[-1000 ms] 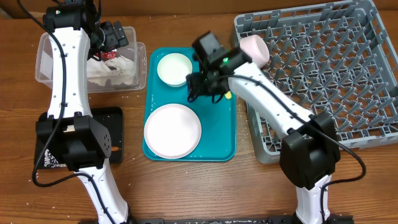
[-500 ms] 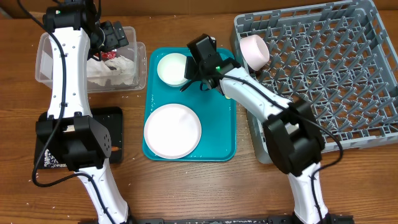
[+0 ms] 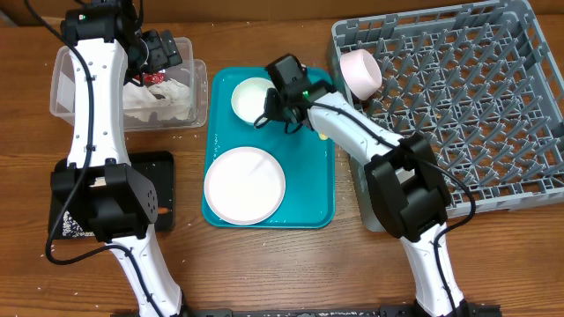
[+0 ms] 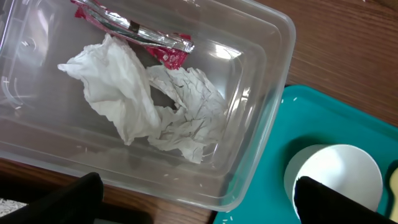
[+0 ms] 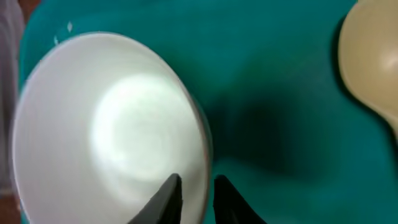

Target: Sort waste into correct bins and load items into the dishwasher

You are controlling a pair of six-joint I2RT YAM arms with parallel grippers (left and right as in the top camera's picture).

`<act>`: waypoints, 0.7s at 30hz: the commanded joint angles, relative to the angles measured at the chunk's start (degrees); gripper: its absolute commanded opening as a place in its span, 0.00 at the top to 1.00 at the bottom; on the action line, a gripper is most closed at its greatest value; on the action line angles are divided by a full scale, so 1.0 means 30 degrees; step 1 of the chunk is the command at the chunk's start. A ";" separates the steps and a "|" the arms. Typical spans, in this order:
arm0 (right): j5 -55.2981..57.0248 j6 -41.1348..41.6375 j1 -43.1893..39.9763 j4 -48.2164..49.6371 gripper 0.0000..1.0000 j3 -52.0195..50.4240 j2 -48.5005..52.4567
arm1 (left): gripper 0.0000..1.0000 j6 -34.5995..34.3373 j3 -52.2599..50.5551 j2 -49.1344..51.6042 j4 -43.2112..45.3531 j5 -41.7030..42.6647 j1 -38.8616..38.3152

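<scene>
The white bowl (image 3: 249, 94) is taken by its right rim at the far edge of the teal tray (image 3: 308, 189). The right gripper (image 5: 198, 188) is set astride that rim, one finger inside the bowl and one outside. The jaws are drawn in to a narrow gap, so the rim is judged to be pinched. A rim hold is presumably chosen because the bowl is too wide to be spanned, and because it lets the bowl be tipped on edge between the pegs.

The dish rack (image 3: 467, 97) is stood at the far right corner of the table (image 3: 291, 264), just beside the tray, so only a short carry is called for. A pale pink cup (image 3: 359, 70) is already lodged on its side in the rack's far left corner. The plate (image 3: 245, 183) is left flat in the near left corner of the tray. The yellow spoon (image 5: 373, 68) is seen lying on the teal surface to the right of the bowl.

The clear tub (image 4: 261, 112) is placed at the far left corner of the table. The crumpled napkin (image 4: 143, 102) and the red-and-white wrapper (image 4: 134, 31) are seen lying inside it. The left gripper (image 4: 199, 200) is held above the tub with its fingers spread wide and nothing between them. It is thus kept out of the right arm's way. The black tray (image 3: 166, 185) is set by the left edge, partly hidden behind the left arm's base.
</scene>
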 commanded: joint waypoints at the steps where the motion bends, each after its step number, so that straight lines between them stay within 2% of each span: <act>1: 0.0226 -0.0976 0.0000 -0.1464 0.96 0.2397 0.0117 | 0.00 -0.0058 0.0393 -0.0313 0.0029 -0.0197 0.0080; 5: 0.2302 -0.2310 0.0000 -0.5136 0.96 0.5217 -0.0634 | 0.00 -0.0058 0.0393 -0.0313 0.0029 -0.0197 0.0080; 8: 0.4175 -0.3359 0.0000 -0.7089 0.96 0.6040 -0.1887 | 0.00 -0.0058 0.0393 -0.0306 0.0029 -0.0197 0.0080; 11: 0.9282 -0.3002 -0.0022 -1.0652 0.96 0.6047 -0.3657 | 0.00 -0.0058 0.0393 -0.0306 0.0029 -0.0197 0.0080; 13: 1.2866 -0.1413 -0.0015 -1.3100 0.96 0.6047 -0.4160 | 0.00 -0.0058 0.0393 -0.0313 0.0029 -0.0197 0.0080; 15: 1.8119 0.2259 -0.0015 -1.7420 0.96 0.6040 -0.4284 | 0.00 -0.0058 0.0393 -0.0313 0.0029 -0.0197 0.0080; 16: 1.9358 0.3956 -0.0015 -1.9008 0.96 0.6018 -0.4277 | 0.00 -0.0058 0.0393 -0.0313 0.0029 -0.0197 0.0080; 17: 2.0378 0.4838 -0.0051 -1.9897 0.96 0.5661 -0.4320 | 0.00 -0.0058 0.0393 -0.0313 0.0029 -0.0197 0.0080; 21: 2.2724 0.4932 -0.0124 -1.9890 0.96 0.4495 -0.4379 | 0.00 -0.0058 0.0393 -0.0313 0.0029 -0.0197 0.0080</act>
